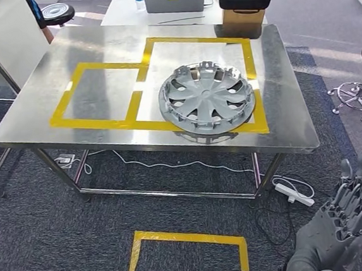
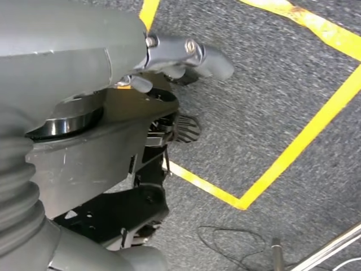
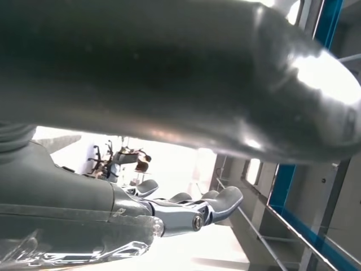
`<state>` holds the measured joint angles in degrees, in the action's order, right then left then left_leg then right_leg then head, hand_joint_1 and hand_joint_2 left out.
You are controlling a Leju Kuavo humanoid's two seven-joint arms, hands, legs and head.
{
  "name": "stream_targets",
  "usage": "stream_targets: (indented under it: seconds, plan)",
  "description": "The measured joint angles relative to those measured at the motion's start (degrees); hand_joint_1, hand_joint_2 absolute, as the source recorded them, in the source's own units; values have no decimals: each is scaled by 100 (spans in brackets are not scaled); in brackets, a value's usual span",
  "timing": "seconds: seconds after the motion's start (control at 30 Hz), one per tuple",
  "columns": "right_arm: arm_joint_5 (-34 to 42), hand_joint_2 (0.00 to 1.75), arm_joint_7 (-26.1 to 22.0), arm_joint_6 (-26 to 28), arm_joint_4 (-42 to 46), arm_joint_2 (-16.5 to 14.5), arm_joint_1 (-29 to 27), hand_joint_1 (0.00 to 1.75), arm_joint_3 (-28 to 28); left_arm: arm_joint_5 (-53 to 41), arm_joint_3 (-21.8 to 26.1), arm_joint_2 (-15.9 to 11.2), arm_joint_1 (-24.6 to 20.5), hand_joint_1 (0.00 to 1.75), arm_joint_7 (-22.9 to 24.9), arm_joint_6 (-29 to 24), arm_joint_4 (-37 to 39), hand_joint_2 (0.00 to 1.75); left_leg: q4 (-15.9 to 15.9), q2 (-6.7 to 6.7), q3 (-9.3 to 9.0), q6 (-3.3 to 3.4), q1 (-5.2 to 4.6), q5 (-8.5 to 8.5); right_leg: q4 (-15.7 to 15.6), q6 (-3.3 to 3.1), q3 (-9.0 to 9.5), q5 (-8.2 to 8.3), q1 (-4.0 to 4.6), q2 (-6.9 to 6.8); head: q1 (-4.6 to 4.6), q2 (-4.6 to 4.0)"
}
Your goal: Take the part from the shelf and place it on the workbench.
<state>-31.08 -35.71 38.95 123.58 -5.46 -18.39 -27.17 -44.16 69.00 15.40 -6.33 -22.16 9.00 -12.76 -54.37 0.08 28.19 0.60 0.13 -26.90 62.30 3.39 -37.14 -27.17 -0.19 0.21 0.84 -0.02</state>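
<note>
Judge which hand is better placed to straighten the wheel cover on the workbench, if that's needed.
Right, probably. The wheel cover lies on the right half of the workbench, and the right hand is up, empty, on that side. The left hand hangs low over the taped floor.

wheel cover fills the right taped square; left taped square bare.
</note>
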Motion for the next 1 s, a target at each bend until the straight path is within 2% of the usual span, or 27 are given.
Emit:
stream_targets:
  seconds: [0.07, 0.1, 0.13, 0.17, 0.2, 0.27, 0.3, 0.33, 0.4, 0.43, 0.47, 0.5, 0.57, 0.6, 0.63, 0.67, 0.7, 0.73, 0.77, 0.8, 0.83, 0.87, 0.93, 0.97, 1.0]
  plan:
    - [0, 0, -7, 0, 0, 0, -9, 0, 12, 0, 0, -1, 2, 0, 0, -2, 0, 175, -5, 3, 142, 20, -5, 112, 810, 37, -262, -496, 0, -1, 10, 0]
    - [1, 0, -8, 0, 0, 0, -11, 0, 17, 0, 1, -2, 5, 0, 0, -4, 0, 175, -8, 3, 217, 19, -7, 170, 1099, 44, -315, -603, 0, 0, 10, 0]
    - [3, 0, -9, 0, 0, 0, -13, 0, 21, 1, 1, -3, 8, 0, 0, -5, 0, 175, -13, 4, 288, 14, -9, 223, 1184, 43, -263, -586, 1, 0, 10, 0]
    - [10, 0, -9, 0, 0, -1, -15, 0, 23, 1, 2, -3, 9, 0, 0, -7, 0, 175, -20, 4, 351, 6, -9, 270, 1019, 36, -84, -463, 1, -1, 9, 0]
    - [26, 0, -9, 0, 0, -4, -17, 0, 27, 1, 2, -3, 10, 0, 0, -7, 0, 175, -29, 1, 404, -7, -8, 313, 649, 25, 208, -305, 0, -2, 10, 0]
    - [109, 0, -12, 1, -1, -31, -43, 0, 49, 0, 2, -2, 9, 0, 1, -9, 0, 175, -59, -9, 480, -52, -19, 385, -245, -10, 835, -159, 6, 2, 3, 0]
    - [181, 0, -21, 2, -1, -50, -80, 0, 74, -1, 2, -2, 9, 0, 1, -11, 0, 175, -73, -14, 501, -81, -25, 418, -534, -35, 1010, -158, 12, 7, 3, 0]
    - [270, 0, -33, 2, -5, -74, -128, 0, 110, -3, 2, -3, 9, 0, 2, -14, 0, 175, -81, -17, 514, -114, -29, 450, -662, -66, 1072, -182, 22, 15, 4, 0]
    - [448, 0, -63, 2, -18, -118, -220, 0, 208, -7, 2, -4, 11, 0, 5, -18, 0, 175, -85, -17, 535, -183, -22, 498, -670, -152, 1004, -135, 25, 21, 9, 0]
    - [510, 0, -77, 2, -27, -142, -247, 0, 257, -9, 2, -5, 13, 0, 6, -20, 0, 175, -125, -17, 570, -218, -17, 438, -669, -199, 964, -94, 19, 18, 3, 0]
    - [549, 0, -88, 2, -35, -163, -269, 0, 299, -10, 2, -7, 15, 0, 7, -24, 0, 175, -251, -17, 636, -251, -13, 285, -676, -244, 913, -43, 10, 11, -8, 0]
    - [574, 0, -95, 2, -43, -183, -289, 0, 333, -10, 2, -8, 15, 0, 8, -27, 0, 175, -502, -16, 744, -280, -9, 40, -681, -278, 857, 15, 0, 4, -20, 0]
    - [699, 0, -37, 2, -66, -228, -332, 0, 403, -10, 2, -9, 14, 0, 9, -34, 0, 175, -1268, -16, 1020, -323, -8, -498, -674, -306, 723, 130, 2, -2, -39, 0]
    - [836, 0, 29, 0, -93, -265, -352, 0, 466, -8, 2, -10, 16, 0, 9, -37, 0, 175, -1601, -16, 1109, -334, -8, -634, -670, -305, 652, 188, 4, -4, -42, 0]
    - [1039, 0, 112, -4, -144, -316, -366, 0, 560, -4, 2, -10, 18, 0, 10, -40, 0, 175, -1761, -16, 1107, -336, -8, -640, -666, -299, 574, 244, 6, -6, -41, 0]
    - [1283, 0, 192, -10, -218, -379, -377, 0, 683, 0, 2, -10, 20, 0, 10, -45, 0, 175, -1702, -16, 991, -332, -8, -537, -663, -287, 503, 297, 6, -7, -40, 0]
    - [1517, 0, 243, -25, -312, -445, -384, 0, 826, 4, 2, -10, 20, 0, 11, -50, 0, 175, -1423, -16, 764, -323, -8, -378, -660, -271, 441, 343, 4, -6, -41, 0]
    - [1715, 0, 271, -48, -420, -515, -388, 0, 982, 9, 2, -9, 15, 0, 14, -56, 0, 175, -1010, -16, 460, -313, -6, -240, -652, -250, 393, 384, 4, -4, -42, 0]
    - [1852, 0, 280, -80, -537, -595, -387, 0, 1145, 12, 2, -8, 8, 0, 16, -61, 0, 131, -564, -18, 154, -296, -6, -162, -634, -228, 347, 415, 12, -2, -44, 0]
    - [1941, 0, 283, -115, -678, -684, -380, 0, 1324, 14, 2, -4, 0, 0, 20, -64, 0, 87, -227, -23, -63, -267, -8, -140, -615, -201, 312, 446, 22, -4, -43, 0]
    - [2019, 0, 292, -142, -842, -778, -367, 0, 1517, 18, 2, 1, -4, 0, 22, -64, 0, 44, -25, -27, -181, -233, -12, -153, -599, -175, 287, 477, 33, -6, -47, 0]
    - [2116, 0, 314, -158, -1039, -872, -349, 0, 1723, 20, 3, 6, -2, 0, 24, -63, 0, 0, 51, -31, -207, -186, -22, -165, -594, -147, 269, 506, 38, -10, -44, 0]
    - [2348, 0, 371, -156, -1468, -1010, -306, 0, 2118, 29, 5, 19, 14, 0, 23, -61, 0, 0, 50, -21, -159, -84, -19, -126, -569, -88, 236, 514, 24, -13, -44, 0]
    - [2468, 0, 396, -149, -1715, -1061, -276, 0, 2311, 33, 7, 24, 19, 0, 20, -58, 0, 0, 53, -15, -137, -34, -14, -94, -463, -57, 182, 424, 16, -12, -29, 0]
    - [2559, 0, 412, -144, -1991, -1093, -226, 0, 2504, 37, 9, 29, 20, 0, 15, -54, 0, 0, 58, -8, -104, 5, -6, -56, -227, -27, 77, 256, 13, -12, -19, 0]
